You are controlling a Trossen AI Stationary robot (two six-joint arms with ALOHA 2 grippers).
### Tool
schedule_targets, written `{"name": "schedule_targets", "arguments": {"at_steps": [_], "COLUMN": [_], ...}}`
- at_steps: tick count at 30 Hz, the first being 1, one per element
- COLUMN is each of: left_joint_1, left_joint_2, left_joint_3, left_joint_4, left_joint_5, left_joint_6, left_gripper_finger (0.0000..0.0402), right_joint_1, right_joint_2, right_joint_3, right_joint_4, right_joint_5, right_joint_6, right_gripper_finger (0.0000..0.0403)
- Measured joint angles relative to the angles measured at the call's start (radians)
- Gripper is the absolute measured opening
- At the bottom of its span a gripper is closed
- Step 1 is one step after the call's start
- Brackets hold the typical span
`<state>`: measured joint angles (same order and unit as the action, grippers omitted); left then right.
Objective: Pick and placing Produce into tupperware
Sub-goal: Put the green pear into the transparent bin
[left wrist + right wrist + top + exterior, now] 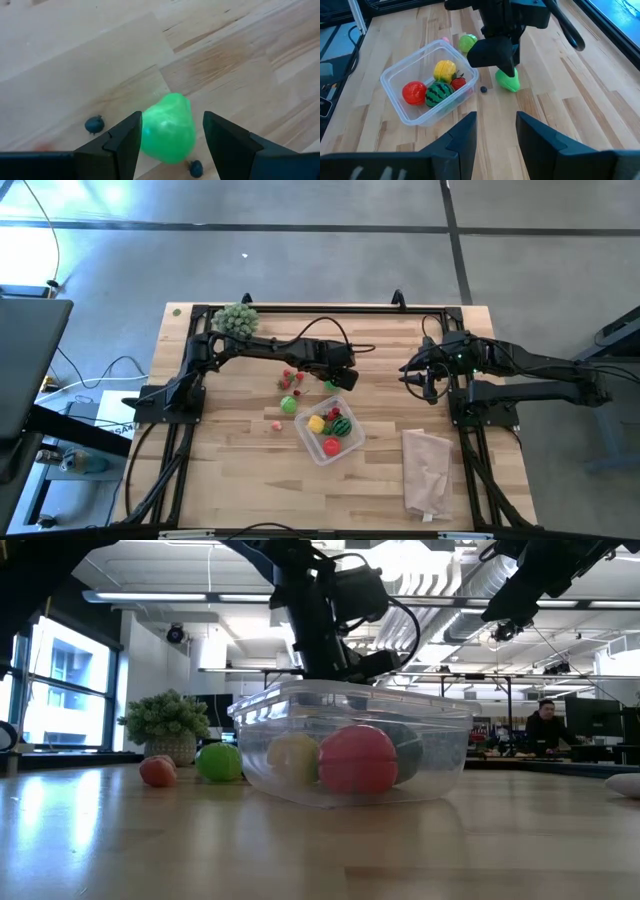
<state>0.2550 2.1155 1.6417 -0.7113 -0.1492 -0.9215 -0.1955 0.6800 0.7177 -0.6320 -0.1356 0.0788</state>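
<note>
Pale wooden planks form the table (230,470), with a grey concrete floor around it. Near the table's middle stands the clear, squarish plastic tupperware (395,75), holding a red ball (414,93), a striped watermelon ball (439,93), a yellow piece (445,69) and a small red strawberry-like piece (458,82). Just beside it, toward the far edge, the left gripper (170,137) hangs low over a bright green pear-shaped toy (167,127), fingers spread on either side of it. The right gripper (496,131) waits near the right edge, fingers parted and holding nothing.
</note>
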Motion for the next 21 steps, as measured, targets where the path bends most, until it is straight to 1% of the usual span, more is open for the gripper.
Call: {"name": "schedule_targets", "arguments": {"at_steps": [3,5,8,12,15,18,21], "left_joint_1": [0.0,-0.004,-0.009,-0.009,-0.02,-0.036,-0.045], "left_joint_2": [0.0,0.0,0.0,0.0,0.0,0.0,0.005], "left_joint_3": [0.0,0.0,0.0,0.0,0.0,0.0,0.0], "left_joint_4": [-0.001,-0.001,-0.003,0.001,0.005,0.005,0.006], "left_joint_5": [-0.004,-0.031,-0.055,-0.047,-0.05,-0.072,-0.086], "left_joint_6": [-0.004,-0.01,-0.011,-0.006,-0.026,-0.029,-0.029], "left_gripper_finger": [0.0201,0.0209,0.0237,0.028,0.0301,0.0311,0.0311], "right_joint_1": [0.0,0.0,0.0,0.0,0.0,0.0,0.0], "right_joint_2": [0.0,0.0,0.0,0.0,0.0,0.0,0.0], "right_joint_3": [0.0,0.0,0.0,0.0,0.0,0.0,0.0], "right_joint_4": [0.0,0.0,0.0,0.0,0.0,0.0,0.0], "right_joint_5": [0.0,0.0,0.0,0.0,0.0,0.0,0.0], "right_joint_6": [0.0,0.0,0.0,0.0,0.0,0.0,0.0], "right_gripper_finger": [0.0129,0.0129,0.0129,0.0129,0.0129,0.0129,0.0129]}}
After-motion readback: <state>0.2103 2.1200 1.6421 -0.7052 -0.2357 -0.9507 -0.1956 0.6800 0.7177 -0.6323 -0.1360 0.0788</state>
